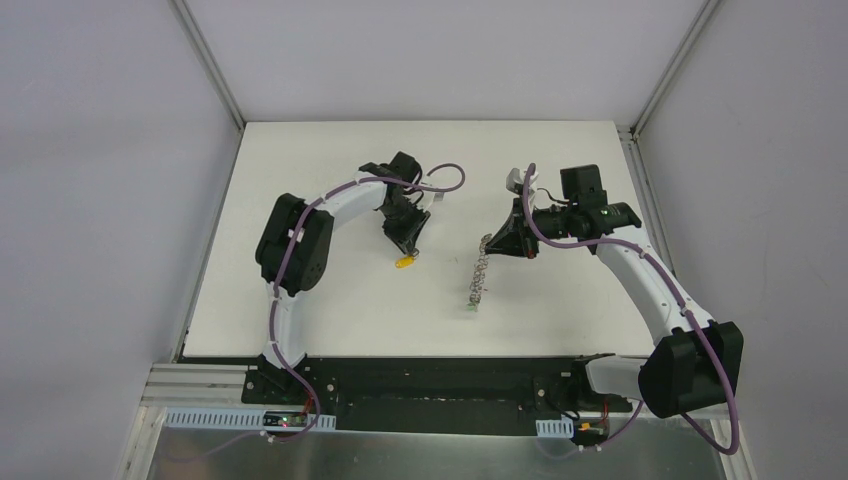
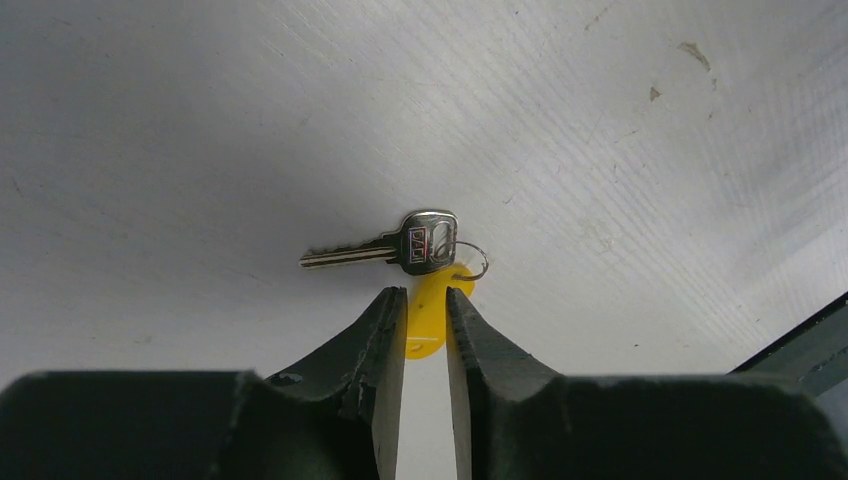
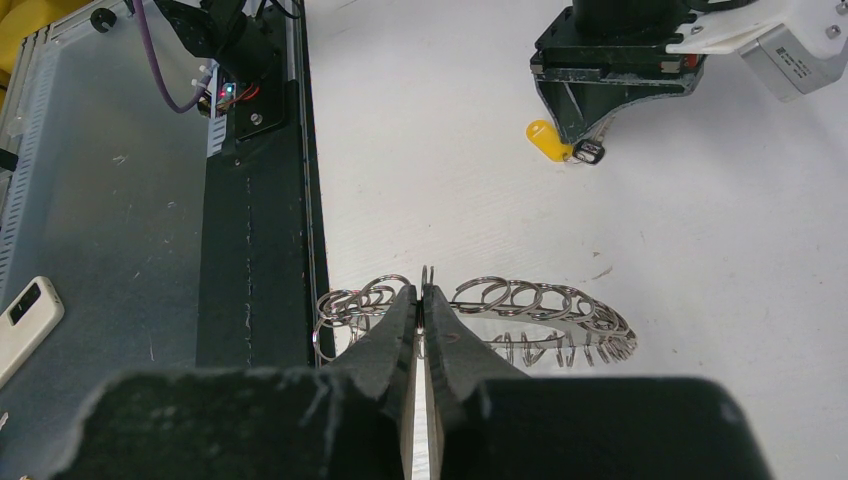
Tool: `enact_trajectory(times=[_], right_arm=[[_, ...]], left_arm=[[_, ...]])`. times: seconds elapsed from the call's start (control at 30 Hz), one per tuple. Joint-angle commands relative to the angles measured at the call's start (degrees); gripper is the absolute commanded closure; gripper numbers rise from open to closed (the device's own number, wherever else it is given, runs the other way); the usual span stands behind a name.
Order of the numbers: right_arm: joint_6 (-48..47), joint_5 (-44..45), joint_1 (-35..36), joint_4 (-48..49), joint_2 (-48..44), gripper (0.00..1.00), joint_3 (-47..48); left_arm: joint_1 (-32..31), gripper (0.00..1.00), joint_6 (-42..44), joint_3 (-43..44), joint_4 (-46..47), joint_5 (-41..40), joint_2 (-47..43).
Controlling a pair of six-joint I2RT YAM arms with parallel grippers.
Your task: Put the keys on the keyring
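Observation:
The yellow-headed key lies on the white table, with a silver key blade and a small split ring at its far end. My left gripper is down at the table, its fingers slightly open over the yellow head; from above it shows at centre left, with the yellow key at its tip. The keyring, fringed with wire loops, is held up in the air. My right gripper is shut on one of its loops. A green speck, the green key, sits at the keyring's near end.
The black base rail and a metal sheet run along the table's near edge. A small white device lies on the sheet. The left arm's wrist is about a hand's width from the keyring.

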Motion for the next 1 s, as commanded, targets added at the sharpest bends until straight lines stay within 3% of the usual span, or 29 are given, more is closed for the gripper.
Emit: enact_trajectory(times=[0.0, 0.43, 0.97], right_arm=[[-0.2, -2.1, -0.3, 1.2, -0.5, 0.95, 0.3], [-0.6, -1.7, -0.3, 0.8, -1.4, 0.95, 0.5], [-0.9, -1.7, -0.5, 0.6, -1.4, 0.95, 0.3]], left_arm=[[-1.0, 0.77, -0.1, 1.5, -0.9, -0.5, -0.3], [-5.0, 0.64, 1.2, -2.0, 3.1, -9.0, -3.9], [-7.6, 0.63, 1.4, -5.6, 7.9, -16.7, -7.8]])
